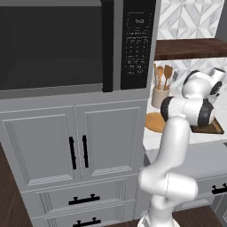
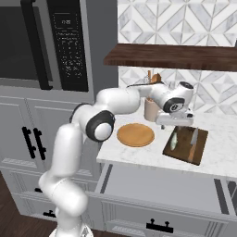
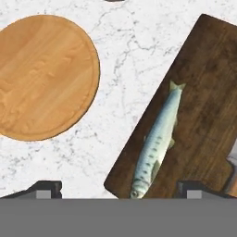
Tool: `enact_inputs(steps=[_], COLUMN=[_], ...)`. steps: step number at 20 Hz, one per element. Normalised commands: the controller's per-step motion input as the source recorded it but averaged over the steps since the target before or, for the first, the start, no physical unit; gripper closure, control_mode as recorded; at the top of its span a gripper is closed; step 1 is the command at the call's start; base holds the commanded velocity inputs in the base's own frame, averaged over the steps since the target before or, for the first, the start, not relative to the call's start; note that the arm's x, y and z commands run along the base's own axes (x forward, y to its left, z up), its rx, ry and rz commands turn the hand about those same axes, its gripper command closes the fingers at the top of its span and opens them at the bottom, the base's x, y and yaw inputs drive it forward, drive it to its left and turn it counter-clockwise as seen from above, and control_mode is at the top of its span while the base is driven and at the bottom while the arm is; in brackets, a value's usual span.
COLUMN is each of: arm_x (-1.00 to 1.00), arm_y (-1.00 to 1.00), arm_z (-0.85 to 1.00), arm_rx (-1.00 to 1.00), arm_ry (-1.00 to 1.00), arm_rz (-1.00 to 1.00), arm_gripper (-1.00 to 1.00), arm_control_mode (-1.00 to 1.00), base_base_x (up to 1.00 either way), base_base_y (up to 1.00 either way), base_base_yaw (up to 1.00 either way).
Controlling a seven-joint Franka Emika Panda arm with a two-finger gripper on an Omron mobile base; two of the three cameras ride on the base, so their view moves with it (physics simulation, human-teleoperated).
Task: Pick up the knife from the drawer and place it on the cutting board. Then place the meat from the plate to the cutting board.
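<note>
Your gripper hangs spread wide over the dark wooden cutting board, gripping nothing. The meat, a slim silvery fish with a speckled back, lies loose along the board's left edge. The round, grainy wooden plate sits bare beside it on white marble, and the knife rests on the board's right side.

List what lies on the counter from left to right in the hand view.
plate → bare marble counter → fish (the meat) lying on the cutting board → knife at the right edge, also on the board.
</note>
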Motion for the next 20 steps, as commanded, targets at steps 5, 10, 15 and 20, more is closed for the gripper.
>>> enact_inputs(steps=[5,10,15,20], arm_x=[-1.0,-1.0,-1.0,-0.78], arm_y=[0.97,0.84,0.73,0.52], arm_z=[0.05,-0.03,-0.09,-0.17], arm_rx=[-0.12,-0.1,-0.05,-0.03], arm_ry=[-0.1,0.0,0.03,0.09], arm_rz=[0.02,0.0,0.0,0.0], arm_gripper=[-1.0,-1.0,-1.0,-1.0], arm_control_mode=[-1.0,-1.0,-1.0,-1.0], base_base_x=[0.0,0.0,0.0,0.0], base_base_y=[0.0,0.0,0.0,0.0], base_base_yaw=[0.0,0.0,0.0,0.0])
